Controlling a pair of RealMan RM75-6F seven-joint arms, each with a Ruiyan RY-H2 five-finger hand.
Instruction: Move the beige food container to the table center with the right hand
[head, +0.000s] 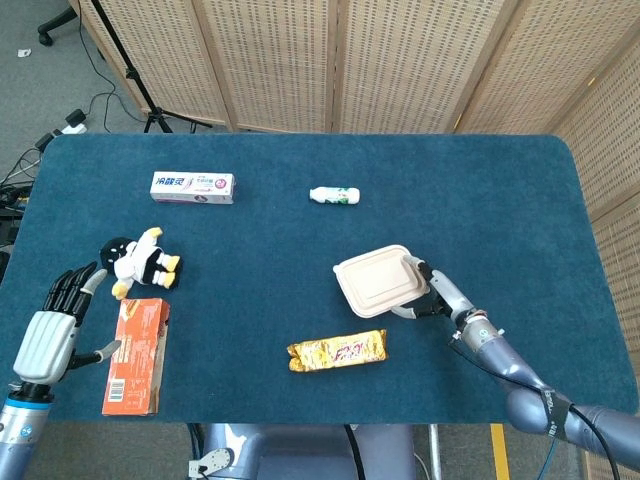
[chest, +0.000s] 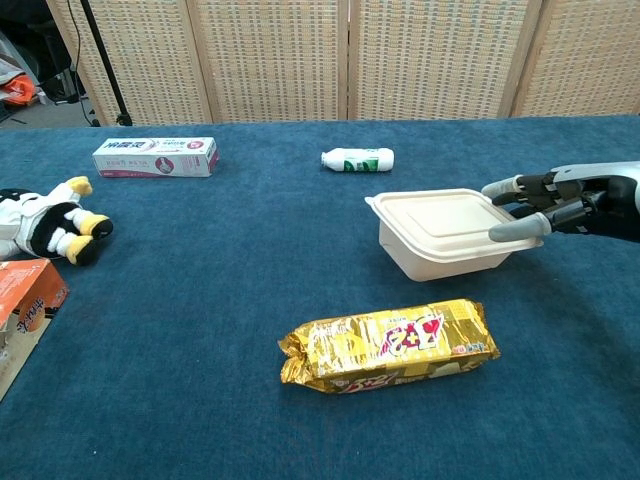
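The beige food container (head: 374, 281) (chest: 440, 228), lid closed, is carried a little above the blue table (head: 480, 200), right of its middle. My right hand (head: 430, 297) (chest: 545, 205) grips the container's right end, thumb at the near side and fingers along the far side. My left hand (head: 52, 330) hovers open at the table's front left corner, fingers spread, next to the orange box (head: 136, 355). The chest view does not show the left hand.
A gold snack packet (head: 338, 351) (chest: 390, 344) lies just in front of the container. A small white bottle (head: 334, 195) (chest: 357, 159) lies behind it. A toothpaste box (head: 192, 187) (chest: 155, 157) and a plush toy (head: 142, 263) (chest: 45, 229) sit at the left.
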